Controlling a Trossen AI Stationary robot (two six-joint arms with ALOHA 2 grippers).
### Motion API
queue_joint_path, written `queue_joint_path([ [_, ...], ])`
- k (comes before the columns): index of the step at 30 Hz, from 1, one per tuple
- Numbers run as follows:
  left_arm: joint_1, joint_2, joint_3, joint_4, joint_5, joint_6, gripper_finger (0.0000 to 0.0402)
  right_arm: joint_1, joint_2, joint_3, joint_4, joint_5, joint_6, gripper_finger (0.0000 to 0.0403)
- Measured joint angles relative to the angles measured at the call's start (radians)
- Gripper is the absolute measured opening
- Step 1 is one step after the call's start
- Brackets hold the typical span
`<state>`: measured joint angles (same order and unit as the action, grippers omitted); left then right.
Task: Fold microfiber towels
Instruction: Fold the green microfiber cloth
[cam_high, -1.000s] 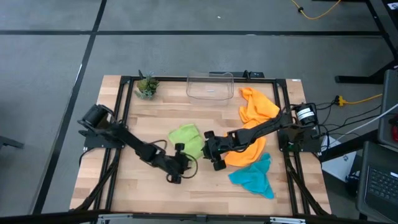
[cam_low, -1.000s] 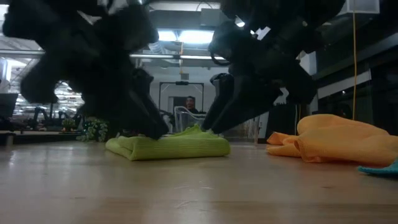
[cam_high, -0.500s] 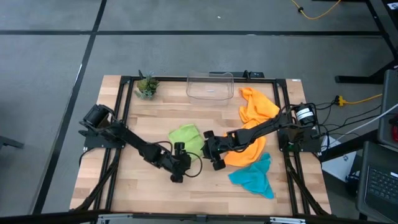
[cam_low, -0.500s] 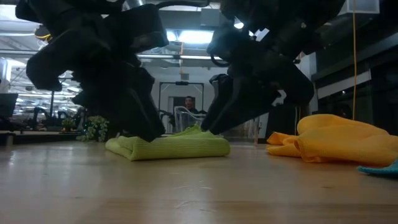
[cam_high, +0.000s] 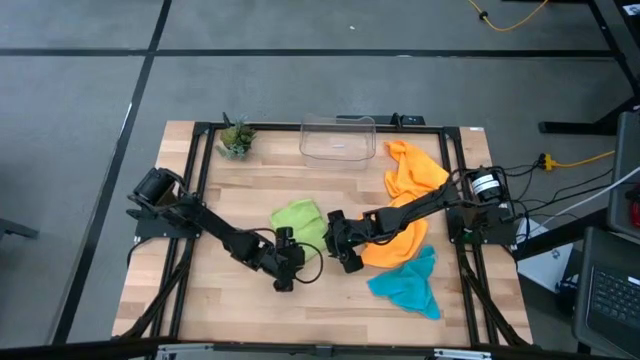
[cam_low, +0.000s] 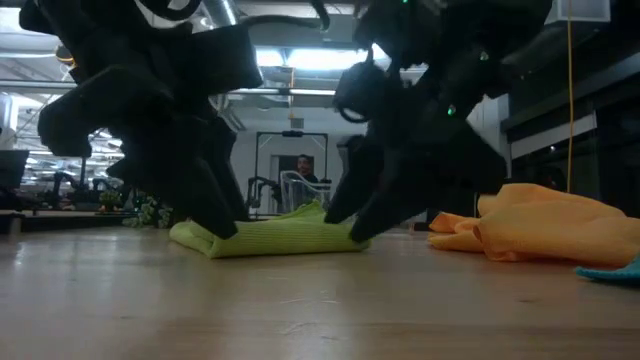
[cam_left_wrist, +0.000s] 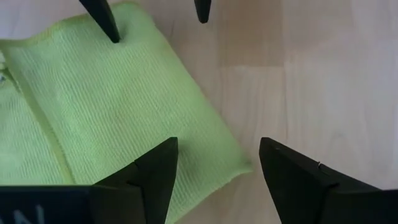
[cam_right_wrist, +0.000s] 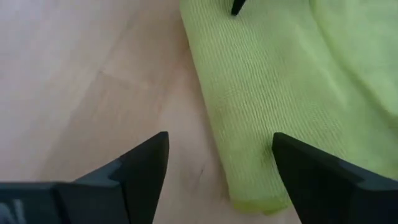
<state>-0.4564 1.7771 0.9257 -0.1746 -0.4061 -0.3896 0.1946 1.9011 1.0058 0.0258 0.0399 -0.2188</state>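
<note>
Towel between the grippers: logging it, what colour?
Lime green towel, with a fine ribbed weave; clearest in the left wrist view.

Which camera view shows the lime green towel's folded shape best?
The left wrist view: the lime green towel fills about its left half, showing a seam, folded edge and corner between the open left gripper. The right wrist view shows one edge, the high view a small patch, the low view only its side.
</note>
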Motion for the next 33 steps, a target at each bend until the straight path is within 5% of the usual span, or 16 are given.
queue_joint_path([
  [8,0.007,0.032,0.0,-0.012,0.083,-0.054,0.022,-0.013,0.063,0.004,0.028,-0.016,0.026,0.0277],
  [22,0.013,0.081,-0.009,0.002,0.04,-0.129,0.0209,-0.013,0.064,0.002,0.014,-0.012,0.062,0.0262],
  [33,0.001,0.085,-0.047,0.043,0.0,-0.179,0.0161,-0.013,0.066,0.002,0.005,0.014,0.128,0.0116],
])
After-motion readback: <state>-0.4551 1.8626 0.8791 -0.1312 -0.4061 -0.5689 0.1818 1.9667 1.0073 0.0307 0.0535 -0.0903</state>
